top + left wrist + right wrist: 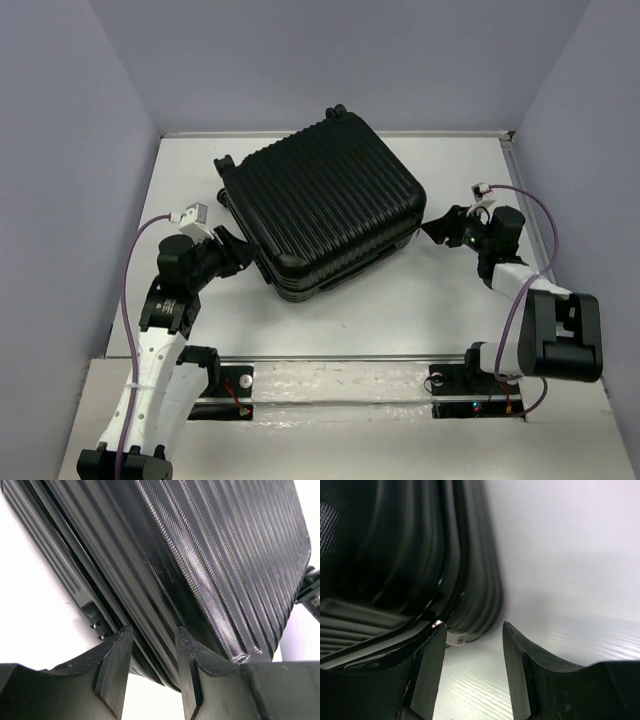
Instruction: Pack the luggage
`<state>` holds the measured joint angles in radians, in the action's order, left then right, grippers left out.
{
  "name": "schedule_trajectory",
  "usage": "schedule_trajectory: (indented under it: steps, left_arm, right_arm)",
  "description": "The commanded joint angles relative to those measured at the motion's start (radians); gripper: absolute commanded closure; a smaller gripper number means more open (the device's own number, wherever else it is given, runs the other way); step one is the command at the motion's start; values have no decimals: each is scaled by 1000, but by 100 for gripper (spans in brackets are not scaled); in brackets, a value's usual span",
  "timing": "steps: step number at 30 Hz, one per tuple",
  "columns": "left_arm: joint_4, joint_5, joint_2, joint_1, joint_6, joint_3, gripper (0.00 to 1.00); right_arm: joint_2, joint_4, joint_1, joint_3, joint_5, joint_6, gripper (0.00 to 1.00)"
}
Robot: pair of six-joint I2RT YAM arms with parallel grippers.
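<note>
Both half-open: left claw (154, 632) straddles luggage (325, 195) corner, grip unclear; right claw (474, 627) empty alongside.

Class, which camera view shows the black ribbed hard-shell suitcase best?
Top external: the black ribbed hard-shell suitcase appears whole and closed. Left wrist shows only grooved shell and seam; right wrist, a blurred corner.

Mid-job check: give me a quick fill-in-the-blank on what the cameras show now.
1. The suitcase has its two halves ___.
2. Its ribbed shell is coloured ___.
3. It lies on the table, ___ the left hand and the right hand.
Missing words: closed; black; between.
</note>
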<state>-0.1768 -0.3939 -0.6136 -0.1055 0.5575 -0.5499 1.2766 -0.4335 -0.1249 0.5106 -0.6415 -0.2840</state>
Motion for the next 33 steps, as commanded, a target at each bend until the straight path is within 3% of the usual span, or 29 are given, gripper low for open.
schedule_trajectory:
  steps: [1,12,16,31,33]
  left_arm:
    - [-35,-63,2,-3,-25,-27,50]
    - [-32,-77,17,-3,-18,-15,51]
    - [-10,-92,18,-3,2,4,51]
    - [62,-171,3,-17,45,56,55]
    - [85,-175,-5,-29,58,70,55]
  right_arm:
    - [105,-277,1,3,-329,-47,45]
    - [250,-527,-9,9,-443,-170,46]
    - [268,-514,-9,26,-412,-162,46]
    - [300,-590,1,22,-348,-245,93]
    - [288,-576,16,17,-328,-241,93]
